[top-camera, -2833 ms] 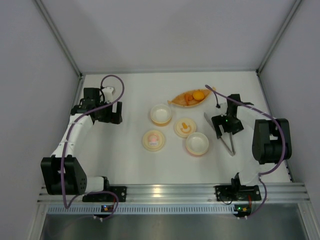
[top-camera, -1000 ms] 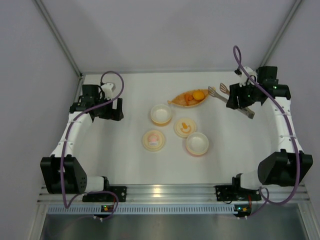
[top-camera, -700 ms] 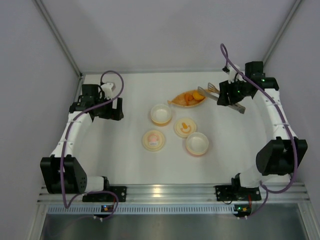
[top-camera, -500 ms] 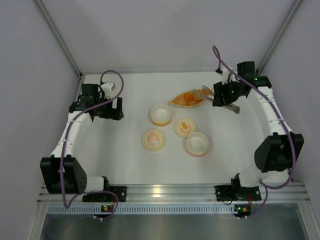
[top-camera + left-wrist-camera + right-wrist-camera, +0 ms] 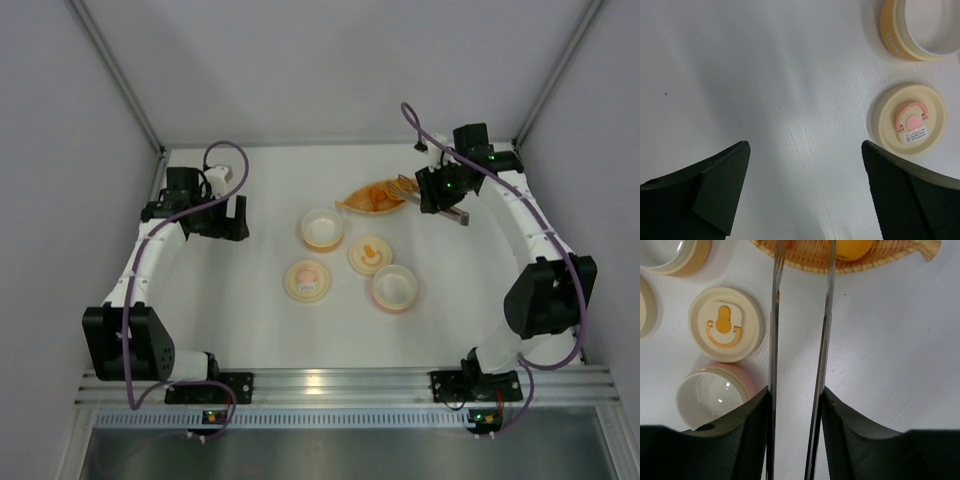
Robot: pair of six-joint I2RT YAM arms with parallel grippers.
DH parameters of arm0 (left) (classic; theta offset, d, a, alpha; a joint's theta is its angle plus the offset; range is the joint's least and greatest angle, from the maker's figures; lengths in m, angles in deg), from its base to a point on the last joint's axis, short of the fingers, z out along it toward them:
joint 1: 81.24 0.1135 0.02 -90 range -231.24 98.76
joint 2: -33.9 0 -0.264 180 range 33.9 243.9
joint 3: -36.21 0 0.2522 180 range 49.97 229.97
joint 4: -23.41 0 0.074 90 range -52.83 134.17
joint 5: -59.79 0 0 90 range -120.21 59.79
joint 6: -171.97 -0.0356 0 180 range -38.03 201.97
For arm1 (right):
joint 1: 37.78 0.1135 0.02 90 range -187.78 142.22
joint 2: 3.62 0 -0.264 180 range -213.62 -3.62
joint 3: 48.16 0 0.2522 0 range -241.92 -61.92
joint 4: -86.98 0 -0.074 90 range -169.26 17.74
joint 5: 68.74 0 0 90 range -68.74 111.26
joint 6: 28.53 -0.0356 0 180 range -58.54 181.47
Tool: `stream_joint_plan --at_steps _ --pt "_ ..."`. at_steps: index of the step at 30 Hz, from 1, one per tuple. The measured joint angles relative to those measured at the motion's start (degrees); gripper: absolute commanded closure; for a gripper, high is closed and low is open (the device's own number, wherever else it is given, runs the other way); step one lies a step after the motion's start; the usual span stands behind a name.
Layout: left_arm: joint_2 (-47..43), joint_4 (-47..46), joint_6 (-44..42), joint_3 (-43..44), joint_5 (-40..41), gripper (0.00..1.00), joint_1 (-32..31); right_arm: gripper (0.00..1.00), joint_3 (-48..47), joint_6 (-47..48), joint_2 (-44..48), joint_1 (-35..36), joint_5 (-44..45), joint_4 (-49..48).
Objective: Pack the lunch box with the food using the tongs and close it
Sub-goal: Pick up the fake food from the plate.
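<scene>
My right gripper is shut on the silver tongs, one finger pressing on each arm. The tongs point left over the orange leaf-shaped dish, and their tips run past the top edge of the right wrist view. In the dish lies the food: a round yellow-orange lump just right of the right tong arm, and darker bits. The lunch box stands apart as a yellow bowl and a pink bowl. My left gripper hangs open, holding nothing.
Two round cream lids lie between the bowls: one with a pink handle, one with an orange handle. White walls with metal posts enclose the table at the back and both sides.
My right arm has moved up and toward the back wall with the tongs, from the right side of the table to over the leaf dish. The tong arms stand closer together. The left arm has not moved.
</scene>
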State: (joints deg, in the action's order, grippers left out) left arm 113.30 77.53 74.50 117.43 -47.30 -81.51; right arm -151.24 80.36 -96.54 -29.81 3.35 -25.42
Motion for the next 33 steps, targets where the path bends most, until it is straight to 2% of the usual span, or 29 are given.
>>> stream_joint_plan --at_steps 13,33 --pt "0.02 0.00 0.04 0.04 0.00 0.02 0.00 0.62 -0.07 5.03 -5.22 4.20 9.07 -3.37" --pt "0.76 0.00 0.02 0.04 0.31 0.02 0.00 0.64 -1.25 6.64 -11.78 4.90 11.34 -5.57"
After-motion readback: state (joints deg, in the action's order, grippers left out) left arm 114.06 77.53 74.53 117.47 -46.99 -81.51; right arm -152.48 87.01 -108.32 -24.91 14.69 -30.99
